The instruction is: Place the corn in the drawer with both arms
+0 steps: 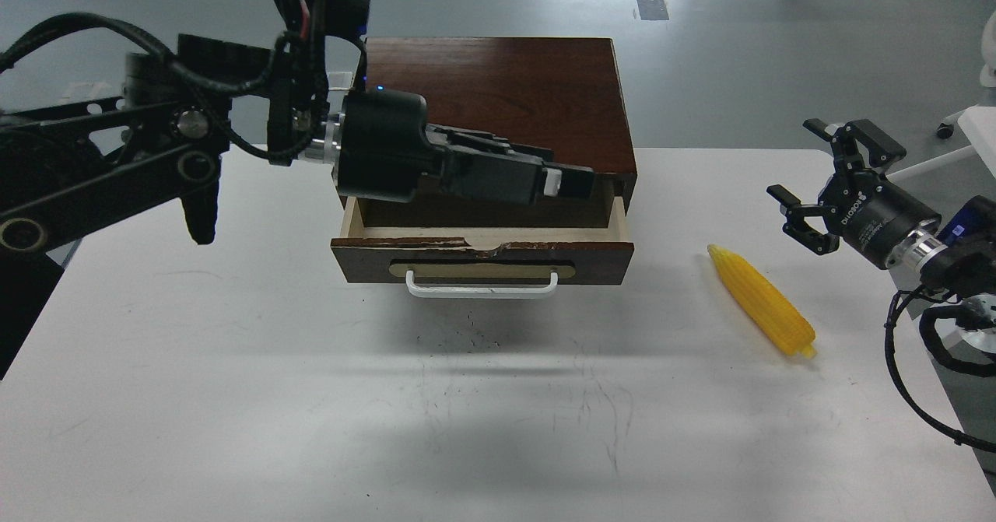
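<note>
Our right gripper [818, 181] hovers above the white surface [233, 397] at the right side, its jaws spread wide with nothing between them, touching nothing. It sits up and to the right of the corn [762, 301], clearly apart from it.

Our left gripper [556, 181] reaches in from the left, level over the open drawer [482, 260], its tip well above the height of the reddish-brown box top [498, 94]. The fingers lie side by side in a dark block with a small white piece near the end; we cannot tell whether those jaws are open or closed, and we see nothing held in them.

The corn is a bright yellow cob, ridged with kernels and tapered to a point. It lies flat on the surface to the right of the drawer, well apart from it, pointed end toward the upper left and blunt end toward the lower right.

The drawer stands pulled out toward us, pale wood showing along its inside, its dark brown front chipped along the top edge. The white bar handle [482, 287] on its brass-coloured plate is free of both grippers
</note>
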`<state>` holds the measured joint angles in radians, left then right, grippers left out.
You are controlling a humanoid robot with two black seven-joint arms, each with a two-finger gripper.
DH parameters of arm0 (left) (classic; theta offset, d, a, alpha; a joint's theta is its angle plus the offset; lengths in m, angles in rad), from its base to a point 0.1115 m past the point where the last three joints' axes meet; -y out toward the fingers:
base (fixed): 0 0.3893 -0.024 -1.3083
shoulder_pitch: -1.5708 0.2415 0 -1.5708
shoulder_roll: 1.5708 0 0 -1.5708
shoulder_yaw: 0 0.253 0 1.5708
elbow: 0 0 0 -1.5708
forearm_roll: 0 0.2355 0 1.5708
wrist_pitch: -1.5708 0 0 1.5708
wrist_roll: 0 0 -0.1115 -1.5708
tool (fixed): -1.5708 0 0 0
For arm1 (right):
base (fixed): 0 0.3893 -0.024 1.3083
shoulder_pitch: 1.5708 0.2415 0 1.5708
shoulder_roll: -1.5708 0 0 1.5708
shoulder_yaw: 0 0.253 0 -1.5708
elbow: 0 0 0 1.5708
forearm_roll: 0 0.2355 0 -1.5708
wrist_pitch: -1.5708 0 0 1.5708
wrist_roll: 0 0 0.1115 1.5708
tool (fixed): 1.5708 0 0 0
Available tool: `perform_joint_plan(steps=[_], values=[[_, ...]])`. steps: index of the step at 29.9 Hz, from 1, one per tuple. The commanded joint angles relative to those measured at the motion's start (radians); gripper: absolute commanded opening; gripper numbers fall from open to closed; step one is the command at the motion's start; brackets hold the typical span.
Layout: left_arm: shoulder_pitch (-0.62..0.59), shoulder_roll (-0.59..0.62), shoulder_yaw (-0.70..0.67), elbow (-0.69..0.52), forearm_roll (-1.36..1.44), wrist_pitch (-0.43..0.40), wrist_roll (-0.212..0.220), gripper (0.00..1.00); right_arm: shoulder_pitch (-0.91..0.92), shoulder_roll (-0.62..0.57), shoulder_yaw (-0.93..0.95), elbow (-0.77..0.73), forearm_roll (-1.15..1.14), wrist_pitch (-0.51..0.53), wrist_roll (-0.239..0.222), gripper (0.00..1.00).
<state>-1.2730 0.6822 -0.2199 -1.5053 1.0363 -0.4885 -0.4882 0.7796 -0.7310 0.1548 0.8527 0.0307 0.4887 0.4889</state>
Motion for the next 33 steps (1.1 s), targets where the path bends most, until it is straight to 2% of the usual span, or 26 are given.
perform_joint_plan(steps=[1, 4, 8, 11, 15, 17, 19, 25, 28, 33], values=[[0.088, 0.074, -0.009, 0.031, -0.418, 0.075, 0.0, 0.99, 0.001, -0.008, -0.006, 0.003, -0.005, 0.0, 0.0, 0.99], [0.167, 0.111, -0.009, 0.065, -0.602, 0.122, 0.0, 0.99, 0.004, -0.01, -0.008, 0.005, -0.049, 0.0, 0.0, 0.99], [0.331, 0.131, -0.062, 0.148, -0.752, 0.117, 0.0, 0.99, 0.013, -0.045, -0.005, 0.017, -0.193, 0.0, 0.0, 0.99], [0.476, 0.119, -0.195, 0.23, -0.785, 0.099, 0.0, 0.99, 0.038, -0.085, -0.008, 0.043, -0.322, 0.0, 0.0, 0.99], [0.677, 0.086, -0.375, 0.313, -0.799, 0.01, 0.0, 0.99, 0.072, -0.145, -0.008, 0.069, -0.59, 0.0, 0.0, 0.99], [0.727, 0.085, -0.42, 0.326, -0.8, 0.0, 0.0, 0.99, 0.093, -0.16, -0.008, 0.074, -0.693, 0.0, 0.0, 0.99], [0.751, 0.085, -0.443, 0.327, -0.803, 0.0, 0.0, 0.99, 0.101, -0.166, -0.009, 0.077, -0.761, 0.0, 0.0, 0.99], [0.784, 0.085, -0.469, 0.329, -0.803, 0.0, 0.0, 0.99, 0.116, -0.177, -0.017, 0.08, -1.168, -0.002, 0.0, 0.99], [0.784, 0.082, -0.47, 0.327, -0.803, 0.0, 0.0, 0.99, 0.116, -0.171, -0.046, 0.075, -1.357, -0.09, 0.0, 0.99], [0.784, 0.079, -0.47, 0.327, -0.802, 0.0, 0.0, 0.99, 0.142, -0.151, -0.126, 0.051, -1.436, -0.137, 0.0, 0.99]])
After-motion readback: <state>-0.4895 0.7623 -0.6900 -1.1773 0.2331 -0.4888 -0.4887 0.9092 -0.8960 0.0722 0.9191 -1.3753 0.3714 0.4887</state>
